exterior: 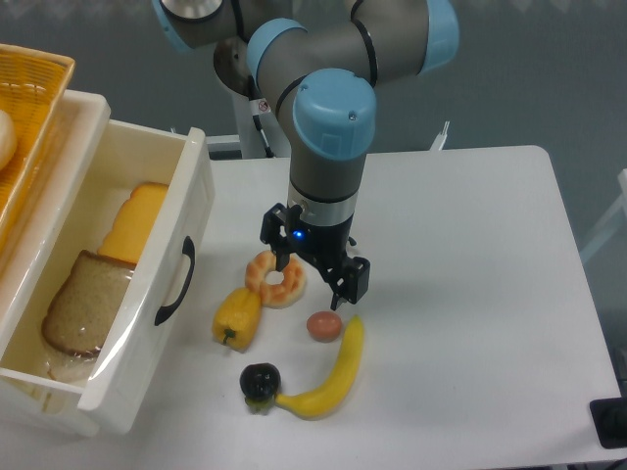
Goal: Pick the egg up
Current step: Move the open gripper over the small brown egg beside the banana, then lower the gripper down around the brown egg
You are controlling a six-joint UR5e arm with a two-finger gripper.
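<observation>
We see a white desk filling most of the view, with the grey and blue robot arm reaching down over its middle. At the left stands a white open drawer with a black handle; inside it lie a slice of brown bread and a yellow-orange slice like cheese just behind it. An orange woven basket shows at the upper left corner.

Below the arm's wrist hangs the claw, its two dark fingers spread apart with nothing between them. One finger stands over the glazed ring donut, the other reaches down at the right, toward the egg.

On the desk, a yellow banana curves from near the claw down toward the front edge. A yellow bell pepper lies just left of the donut, near the drawer front. A dark round fruit sits touching the banana's lower end.

The egg, small, smooth and reddish-brown, rests on the desk between the donut and the banana, right beside the banana's upper tip and below the claw's right-hand finger in the view. We cannot tell whether that finger touches it.
</observation>
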